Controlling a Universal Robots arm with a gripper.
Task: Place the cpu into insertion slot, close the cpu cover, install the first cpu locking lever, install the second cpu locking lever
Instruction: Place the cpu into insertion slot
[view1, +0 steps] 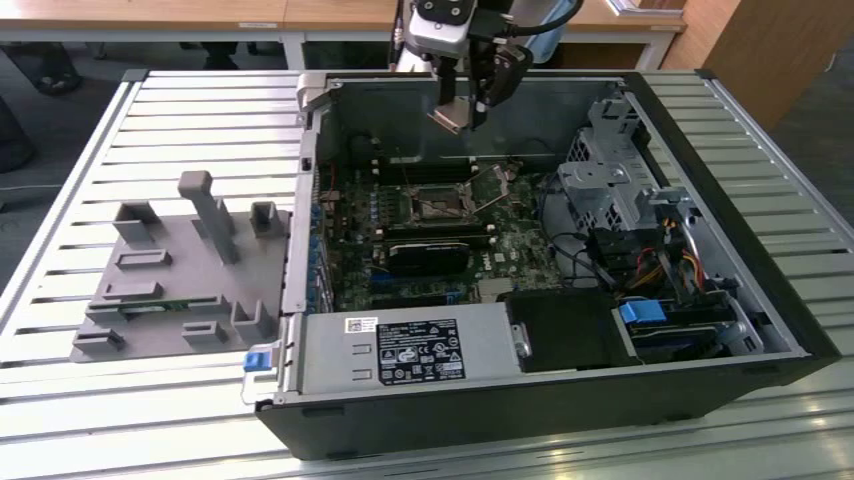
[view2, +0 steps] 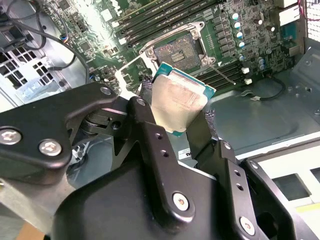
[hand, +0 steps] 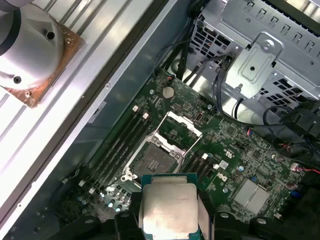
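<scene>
Silvery-grey, the cpu (view2: 179, 97) sits clamped between the fingers of your gripper (view2: 172, 122), well above the insertion slot (view2: 180, 50), whose cpu cover (hand: 178, 131) stands raised.

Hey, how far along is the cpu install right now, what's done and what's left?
Done: the cpu is picked up, clamped in the gripper. In hand: it hangs above the motherboard, near the insertion slot, which shows empty. Left: seating the cpu, closing the cpu cover, which stands open, and both locking steps.
</scene>
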